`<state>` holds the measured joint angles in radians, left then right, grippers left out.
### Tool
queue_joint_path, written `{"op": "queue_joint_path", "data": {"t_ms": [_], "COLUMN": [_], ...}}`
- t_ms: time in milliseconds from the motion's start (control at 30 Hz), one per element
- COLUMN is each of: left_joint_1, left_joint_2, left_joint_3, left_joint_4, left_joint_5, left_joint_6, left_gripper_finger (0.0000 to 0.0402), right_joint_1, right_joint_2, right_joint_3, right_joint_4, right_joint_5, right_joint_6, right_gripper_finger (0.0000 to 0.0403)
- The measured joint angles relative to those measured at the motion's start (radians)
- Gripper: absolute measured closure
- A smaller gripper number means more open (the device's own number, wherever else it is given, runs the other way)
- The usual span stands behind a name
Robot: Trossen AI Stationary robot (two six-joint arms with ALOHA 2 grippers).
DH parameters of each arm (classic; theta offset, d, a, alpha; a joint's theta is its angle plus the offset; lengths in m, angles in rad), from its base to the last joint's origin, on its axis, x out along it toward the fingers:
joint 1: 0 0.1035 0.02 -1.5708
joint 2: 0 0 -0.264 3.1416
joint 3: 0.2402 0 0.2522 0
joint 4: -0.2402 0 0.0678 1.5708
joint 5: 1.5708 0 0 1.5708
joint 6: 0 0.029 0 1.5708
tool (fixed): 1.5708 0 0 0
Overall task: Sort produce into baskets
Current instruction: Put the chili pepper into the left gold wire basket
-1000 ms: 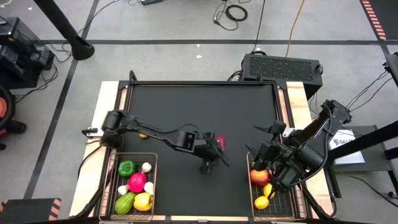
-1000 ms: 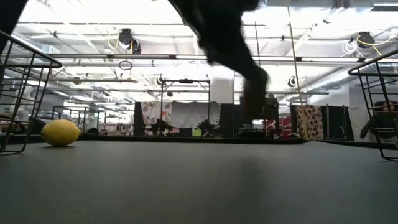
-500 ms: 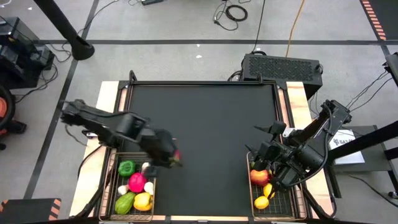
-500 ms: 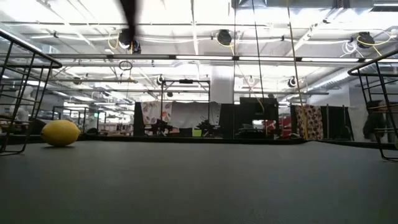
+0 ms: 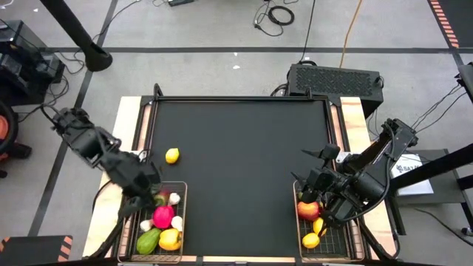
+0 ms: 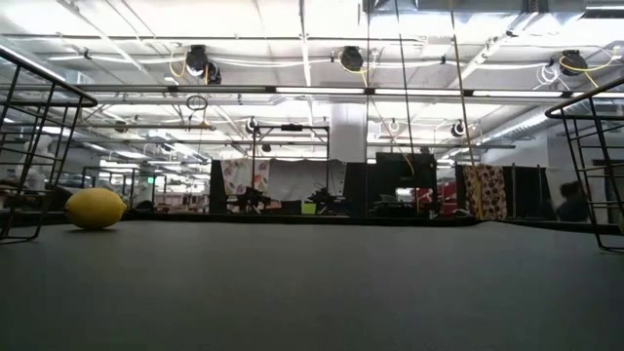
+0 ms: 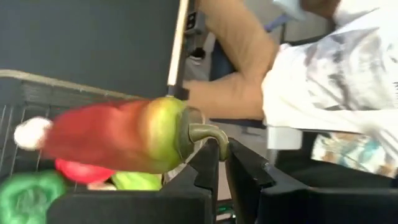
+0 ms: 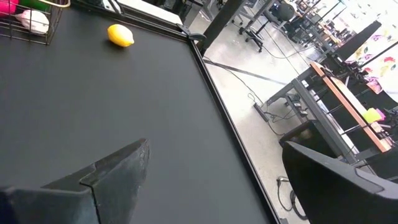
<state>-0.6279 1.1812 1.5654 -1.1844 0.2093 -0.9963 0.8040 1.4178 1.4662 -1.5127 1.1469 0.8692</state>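
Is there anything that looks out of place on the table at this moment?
Yes: one lemon lies alone on the black mat, outside both baskets. The left gripper holds a red-green pepper by its stem over the left basket.

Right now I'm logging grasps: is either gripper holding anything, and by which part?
The left gripper pinches a red-and-green pepper by its curved green stem, above the left basket. The right gripper is open and empty.

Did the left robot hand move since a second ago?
Yes. The left end effector, shut on the stem of a red-green chili, swung from mid-table to the left basket, passing the lemon lying on the mat.
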Motion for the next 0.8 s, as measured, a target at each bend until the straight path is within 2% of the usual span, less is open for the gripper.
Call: {"op": "queue_joint_path", "data": {"t_ms": [133, 267, 500, 800], "left_joint_1": [-0.112, -0.201, -0.282, -0.362], "left_joint_2": [0.016, 0.061, 0.148, 0.262], "left_joint_3": [-0.025, -0.071, -0.156, -0.239], "left_joint_4": [-0.006, -0.003, -0.002, 0.080], "left_joint_5": [-0.122, -0.184, -0.296, -0.280], "left_joint_6": [-0.042, -0.037, -0.047, -0.071], "left_gripper_finger": [0.0373, 0.0373, 0.0373, 0.0373], "right_joint_1": [0.000, 0.000, 0.000, 0.000], "right_joint_2": [0.000, 0.000, 0.000, 0.000], "right_joint_3": [0.000, 0.000, 0.000, 0.000], "right_joint_4": [0.000, 0.005, 0.010, 0.020], "right_joint_5": [0.000, 0.000, 0.000, 0.000], "right_joint_6": [0.000, 0.000, 0.000, 0.000], "right_gripper_finger": [0.0047, 0.0047, 0.0047, 0.0047]}}
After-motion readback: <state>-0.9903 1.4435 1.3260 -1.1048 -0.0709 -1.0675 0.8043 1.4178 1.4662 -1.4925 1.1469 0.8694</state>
